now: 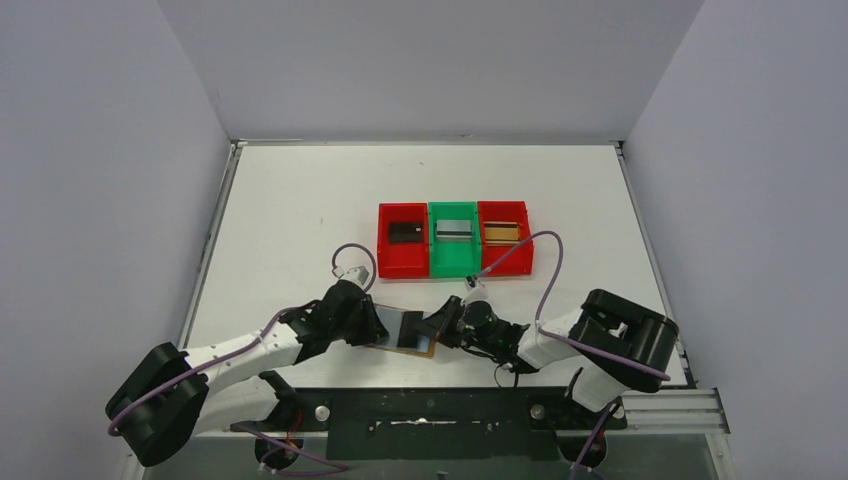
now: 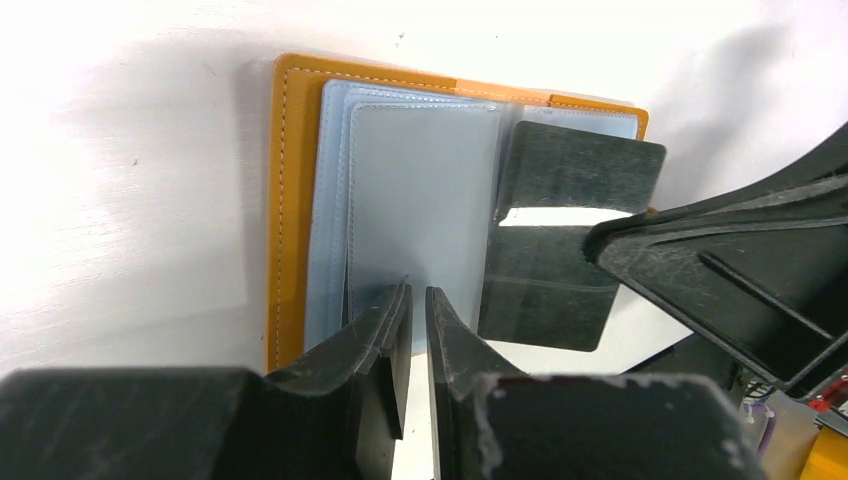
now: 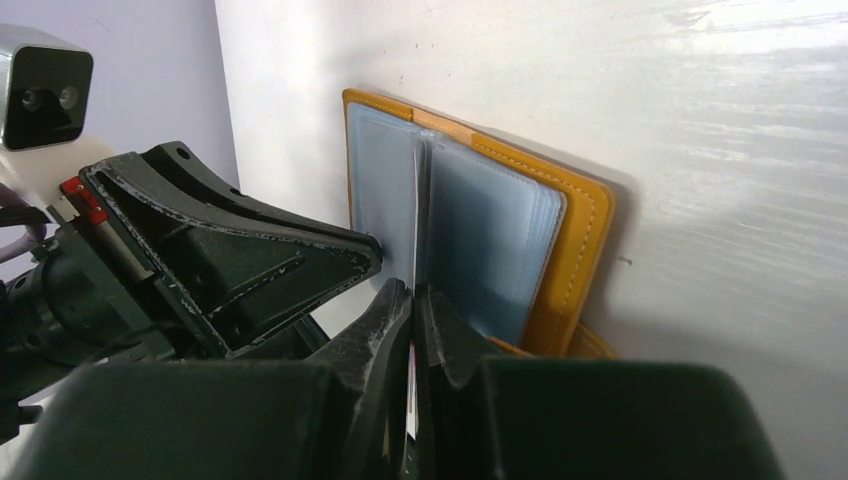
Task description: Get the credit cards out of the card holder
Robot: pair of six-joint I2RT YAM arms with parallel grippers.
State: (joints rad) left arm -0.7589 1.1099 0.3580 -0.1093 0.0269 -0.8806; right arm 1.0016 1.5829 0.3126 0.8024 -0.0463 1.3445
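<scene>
The card holder [image 1: 405, 330] lies open and flat on the white table [image 1: 300, 200], low in the overhead frame just left of centre, directly between the two arms' working ends. Its tan-mustard cover faces down, and its pale blue-grey clear sleeves [image 2: 420, 190] face up. No card can be made out in those sleeves. The left gripper [image 2: 418, 295] comes in from the lower left. Its jaws are drawn to a thin slit and nip the near edge of the top sleeve. The right gripper [image 3: 413, 295] comes in from the lower right. Its jaws are pressed together on a single card [image 3: 416, 200], which stands up over the open holder. In the left wrist view that raised card looks dark and glossy. Three bins sit in a touching row above the holder, near the centre of the overhead frame and well apart from it. The black card [image 1: 404, 231] lies in the left red bin [image 1: 402, 264]. The silver-grey card [image 1: 454, 229] lies in the green bin [image 1: 452, 264]. The gold-brown card [image 1: 501, 232] lies in the right red bin [image 1: 506, 264].
</scene>
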